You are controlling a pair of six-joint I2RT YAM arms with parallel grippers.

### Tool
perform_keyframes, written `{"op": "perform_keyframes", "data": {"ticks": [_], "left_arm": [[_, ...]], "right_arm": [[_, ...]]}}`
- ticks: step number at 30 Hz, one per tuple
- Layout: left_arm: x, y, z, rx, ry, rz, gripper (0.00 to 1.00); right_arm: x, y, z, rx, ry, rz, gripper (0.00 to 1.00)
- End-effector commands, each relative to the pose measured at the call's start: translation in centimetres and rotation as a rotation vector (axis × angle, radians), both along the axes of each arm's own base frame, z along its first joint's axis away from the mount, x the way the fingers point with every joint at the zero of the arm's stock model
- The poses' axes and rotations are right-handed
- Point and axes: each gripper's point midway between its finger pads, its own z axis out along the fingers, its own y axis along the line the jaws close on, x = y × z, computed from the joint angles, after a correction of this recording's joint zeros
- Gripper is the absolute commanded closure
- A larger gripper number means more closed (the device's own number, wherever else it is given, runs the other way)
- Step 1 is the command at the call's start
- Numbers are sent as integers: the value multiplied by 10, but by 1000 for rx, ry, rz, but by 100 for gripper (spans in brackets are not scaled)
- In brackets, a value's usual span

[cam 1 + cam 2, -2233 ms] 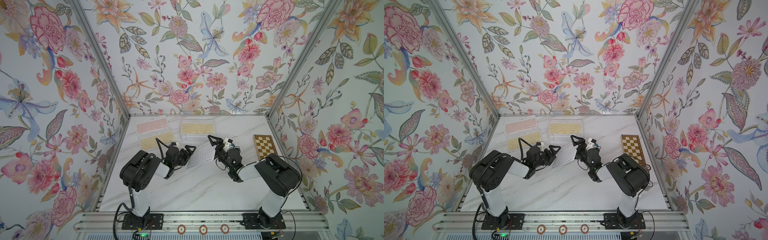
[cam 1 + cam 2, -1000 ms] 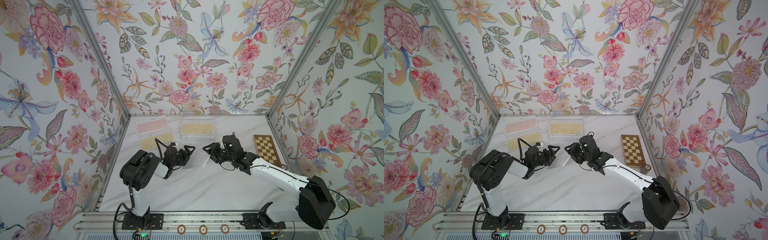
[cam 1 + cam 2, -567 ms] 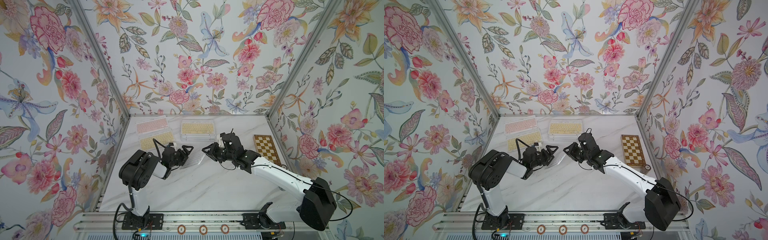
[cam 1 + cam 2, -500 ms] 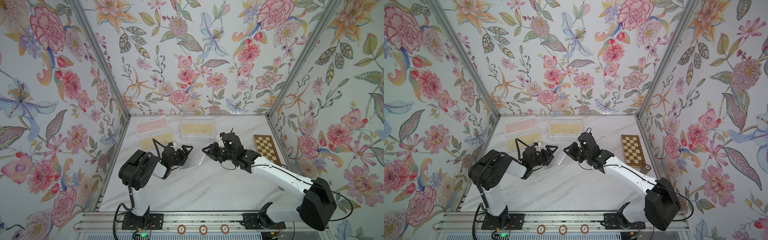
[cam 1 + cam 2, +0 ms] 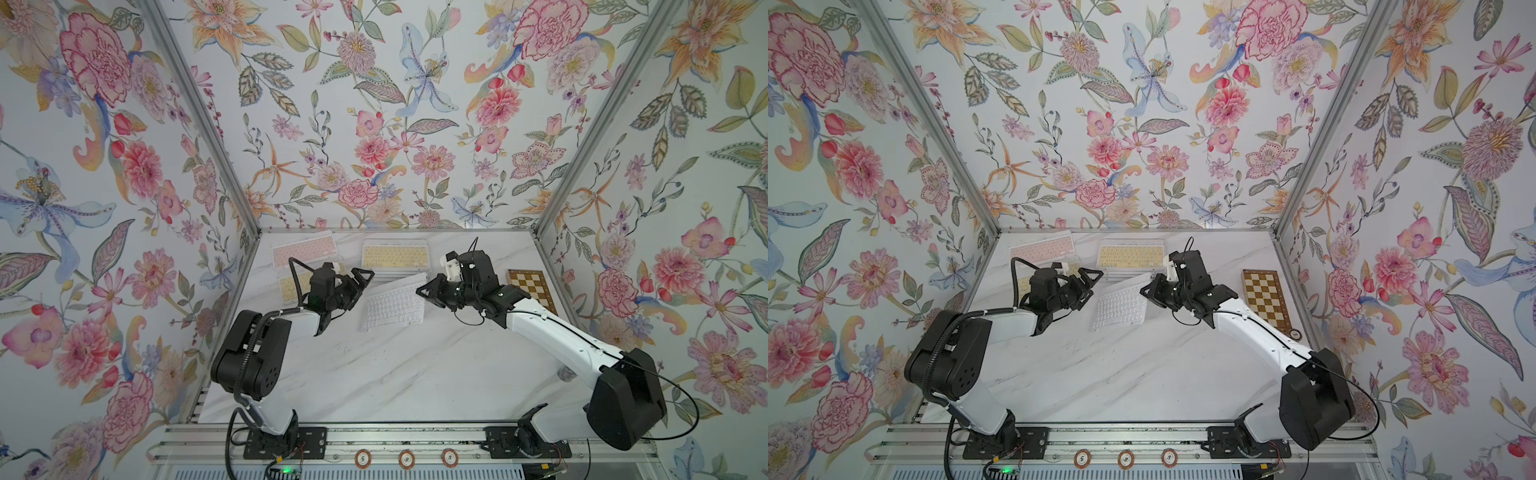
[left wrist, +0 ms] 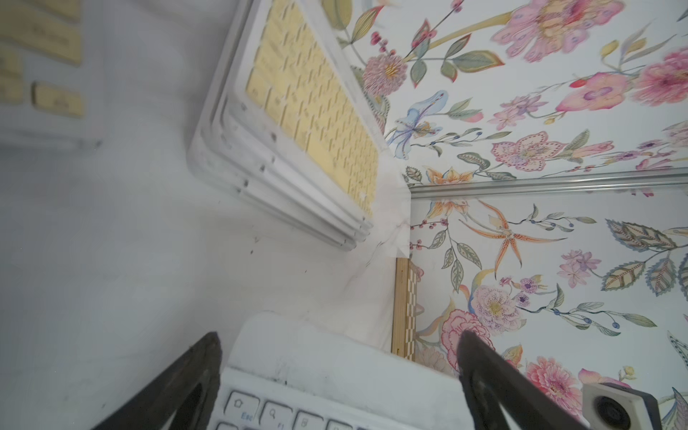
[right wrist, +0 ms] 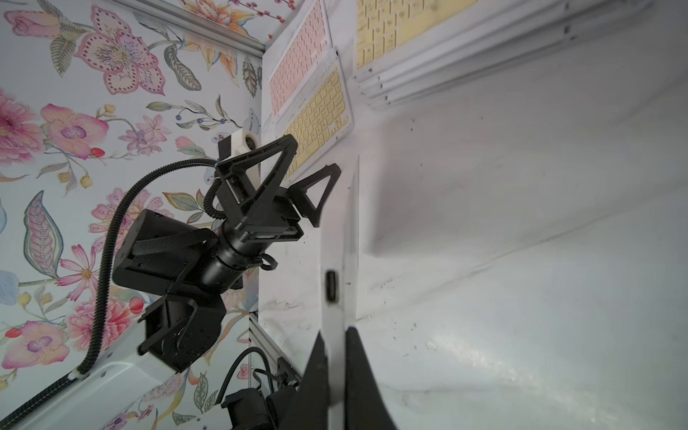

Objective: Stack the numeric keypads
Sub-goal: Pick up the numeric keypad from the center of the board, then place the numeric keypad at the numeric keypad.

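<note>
At mid-table [image 5: 415, 374], the right gripper [image 5: 420, 291] is clamped on the right-hand short edge of a white-keyed keypad [image 5: 392, 301]. In the right wrist view its 2 fingers [image 7: 316, 372] press either face of the thin frame. The left gripper [image 5: 360, 286] stands at the keypad's opposite edge, jaws wide apart. Just behind sits a stack of keypads [image 5: 395, 256] topped by a yellow one. A pink keypad [image 5: 303, 249] and 1 more yellow keypad [image 5: 287, 289] lie at back left, with a chessboard [image 5: 532, 289] at right.
</note>
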Motion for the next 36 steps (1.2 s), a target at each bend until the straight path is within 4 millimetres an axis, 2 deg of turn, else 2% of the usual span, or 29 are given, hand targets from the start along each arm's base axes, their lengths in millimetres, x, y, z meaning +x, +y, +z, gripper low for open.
{"op": "perform_keyframes", "data": {"ticks": [1,8,13,19,24,30,36], "left_arm": [[10,6,16,75,-20,-45,1],[61,4,35,158,-72,-70,1],[103,-4,33,197,-78,-96,1],[135,-5,18,214,-70,-96,1],[153,-12,3,216,-63,-121,1],[166,-8,-18,245,-37,-119,1],[173,-3,-36,263,-12,-112,1]], "right_arm": [[18,3,36,56,-134,118,94],[85,-21,63,115,-259,126,94],[134,-33,53,175,-267,140,94],[180,-35,27,239,-241,165,94],[202,-33,9,270,-223,195,94],[218,-26,-9,314,-183,228,94],[233,-29,-24,360,-160,225,93]]}}
